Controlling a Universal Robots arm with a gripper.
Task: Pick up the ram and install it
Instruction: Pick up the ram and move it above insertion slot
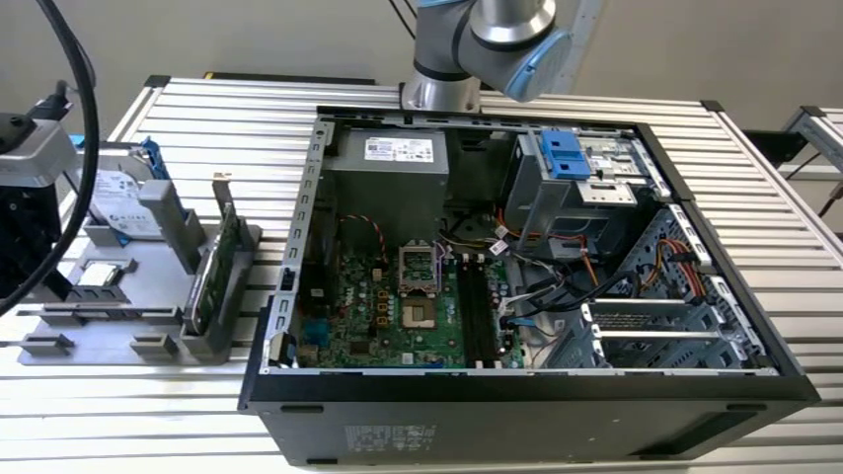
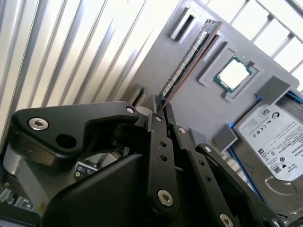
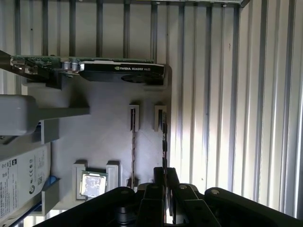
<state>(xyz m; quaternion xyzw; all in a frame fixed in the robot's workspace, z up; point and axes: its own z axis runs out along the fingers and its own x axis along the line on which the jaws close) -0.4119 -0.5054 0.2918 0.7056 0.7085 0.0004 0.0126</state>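
The ram (image 2: 191, 56) is a long thin dark stick held on its edge in my gripper above the grey tray (image 2: 189, 113). In the first wrist view the ram (image 3: 164, 137) appears edge-on as a thin line beside an empty slot. My gripper (image 2: 161, 101) is at the stick's near end, its black fingers closed against both flat sides. In the first wrist view my gripper (image 3: 164, 171) pinches that same end. The arm's wrist (image 1: 27, 217) hangs over the tray (image 1: 118, 336) at the exterior view's left. The open computer case (image 1: 527, 247) shows dark memory slots (image 1: 477, 306) on its green motherboard.
On the tray sit a hard drive (image 2: 272, 137), a processor chip (image 2: 234, 73) and an upright graphics card (image 3: 118, 71). In the exterior view the card (image 1: 217, 257) stands on the tray's right side, next to the case wall. Cables and drive cages crowd the case's right half.
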